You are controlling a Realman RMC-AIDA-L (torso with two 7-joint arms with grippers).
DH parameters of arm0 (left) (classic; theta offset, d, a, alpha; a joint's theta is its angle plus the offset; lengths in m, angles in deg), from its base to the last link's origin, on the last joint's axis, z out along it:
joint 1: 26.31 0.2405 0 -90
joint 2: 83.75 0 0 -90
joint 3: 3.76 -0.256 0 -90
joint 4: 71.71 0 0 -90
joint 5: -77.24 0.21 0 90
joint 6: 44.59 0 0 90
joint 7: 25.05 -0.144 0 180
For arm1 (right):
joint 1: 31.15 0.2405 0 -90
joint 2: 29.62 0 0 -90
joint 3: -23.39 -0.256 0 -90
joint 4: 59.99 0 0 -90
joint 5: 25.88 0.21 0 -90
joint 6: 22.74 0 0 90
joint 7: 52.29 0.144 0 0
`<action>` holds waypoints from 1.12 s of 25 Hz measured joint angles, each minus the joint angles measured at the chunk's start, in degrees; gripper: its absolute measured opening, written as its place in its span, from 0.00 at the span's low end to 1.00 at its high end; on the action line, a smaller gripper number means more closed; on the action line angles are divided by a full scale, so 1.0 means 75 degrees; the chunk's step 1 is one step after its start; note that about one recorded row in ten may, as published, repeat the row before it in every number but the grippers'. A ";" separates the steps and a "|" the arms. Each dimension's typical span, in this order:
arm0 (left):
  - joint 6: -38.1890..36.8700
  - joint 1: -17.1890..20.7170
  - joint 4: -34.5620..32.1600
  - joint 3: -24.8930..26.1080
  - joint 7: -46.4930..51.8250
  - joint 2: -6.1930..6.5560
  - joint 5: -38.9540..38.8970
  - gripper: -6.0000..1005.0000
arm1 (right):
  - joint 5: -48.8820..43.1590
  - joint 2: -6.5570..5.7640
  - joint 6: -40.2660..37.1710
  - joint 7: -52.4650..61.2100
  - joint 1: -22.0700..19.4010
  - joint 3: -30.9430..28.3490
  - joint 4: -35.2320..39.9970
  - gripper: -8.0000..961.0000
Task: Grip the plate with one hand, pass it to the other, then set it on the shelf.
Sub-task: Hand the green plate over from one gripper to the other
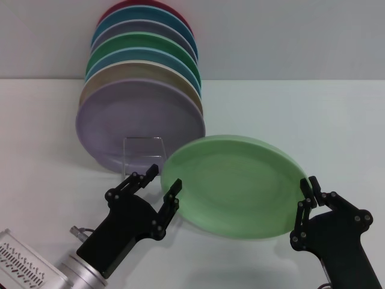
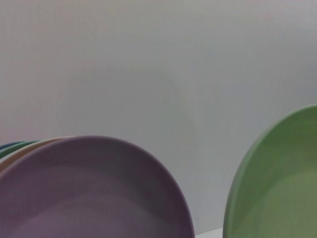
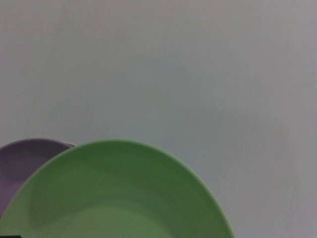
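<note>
Left gripper (image 1: 161,183), just left of the plate (image 1: 233,185), has its two black fingers spread apart with the plate's left rim between them; the nearer fingertip (image 1: 174,186) sits right at the plate's left rim, though whether it touches cannot be told. Behind and left of the plate stands the shelf (image 1: 144,152), a thin clear rack whose squarish front loop rises in front of a lilac plate (image 1: 139,125). That lilac plate leans upright at the front of a row of coloured plates (image 1: 146,57), all behind the pale green plate.

The plate itself is held off the white table (image 1: 301,108), tilted so its hollow faces up and toward the camera, its left edge near the shelf's loop. In the left wrist view the plate (image 2: 277,188) shows beside the lilac plate (image 2: 94,193), a gap between them.

Right of the plate, the right gripper (image 1: 308,194) is closed on the plate's right rim, its fingers pinching the edge. The right wrist view shows the plate (image 3: 116,196) filling the foreground, the lilac plate (image 3: 25,158) beyond it.
</note>
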 joint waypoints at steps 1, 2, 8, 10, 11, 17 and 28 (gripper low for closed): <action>0.0000 0.0000 0.0002 0.0001 0.0002 0.0000 -0.0001 0.67 | 0.0000 0.0000 0.0001 0.0000 -0.0001 0.0000 0.0003 0.03; 0.0000 0.0000 0.0006 0.0002 0.0005 0.0000 -0.0001 0.66 | 0.0000 0.0000 0.0003 -0.0001 -0.0001 0.0000 0.0006 0.03; 0.0000 0.0000 0.0007 0.0045 0.0045 -0.0001 -0.0001 0.46 | 0.0000 0.0000 0.0006 -0.0109 -0.0003 0.0023 0.0025 0.03; 0.0000 0.0000 0.0007 0.0057 0.0049 -0.0001 -0.0001 0.43 | 0.0000 0.0000 0.0006 -0.0113 -0.0003 0.0025 0.0025 0.03; 0.0000 0.0000 0.0007 0.0063 0.0049 -0.0001 -0.0001 0.41 | -0.0001 0.0000 0.0006 -0.0113 -0.0003 0.0025 0.0024 0.03; -0.0001 0.0000 0.0011 0.0066 0.0054 -0.0001 0.0006 0.32 | -0.0020 0.0000 0.0006 -0.0116 -0.0003 0.0024 0.0023 0.03; -0.0003 0.0000 0.0077 0.0093 0.0149 -0.0001 0.0002 0.27 | -0.0011 0.0000 -0.0012 -0.0200 0.0038 0.0093 0.0023 0.03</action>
